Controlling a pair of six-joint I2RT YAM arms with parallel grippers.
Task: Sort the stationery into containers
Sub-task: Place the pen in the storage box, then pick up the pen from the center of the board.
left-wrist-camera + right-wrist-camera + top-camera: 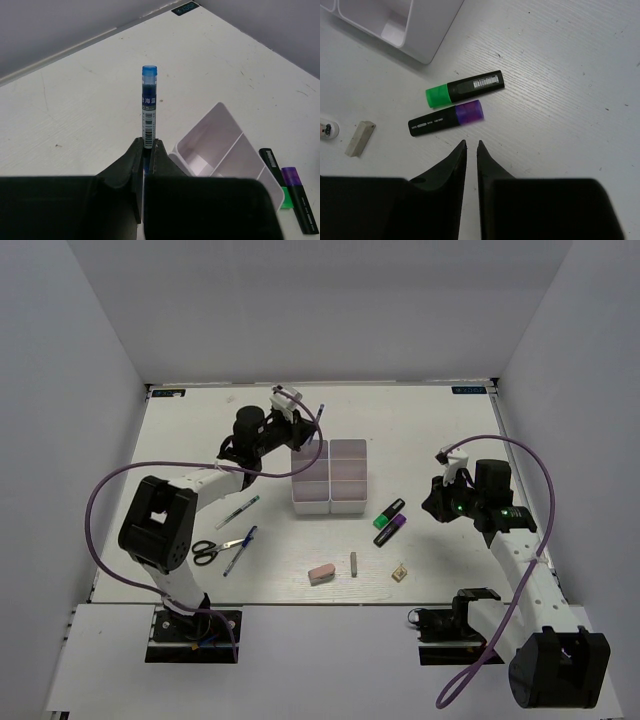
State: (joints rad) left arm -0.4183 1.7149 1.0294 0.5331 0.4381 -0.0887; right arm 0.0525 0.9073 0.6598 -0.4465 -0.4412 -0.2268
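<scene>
Currently in hand: delivering one blue pen [149, 107] to the white tray [328, 477]; most of the sorting is not yet done.
Left gripper [146, 145]: clamped on the pen's lower barrel, the capped end standing up clear of the fingers.
Pen's place: in the air just beyond the tray's far-left corner, not yet over a compartment.
Right gripper [470, 145]: drawn in to a thin slit, nothing between the jaws, hanging just beside the purple highlighter [447, 119] and green highlighter [465, 89], which lie touching side by side.
On the table: two more pens [238, 510], scissors [205, 551] at the left; pink eraser [321, 572], grey stick [354, 562] and tan square [400, 573] near the front edge.
Next move, as I judge it: carry the pen over a far-left cell and let go. The pen looks longer than a cell, so it may lean on the rim.
</scene>
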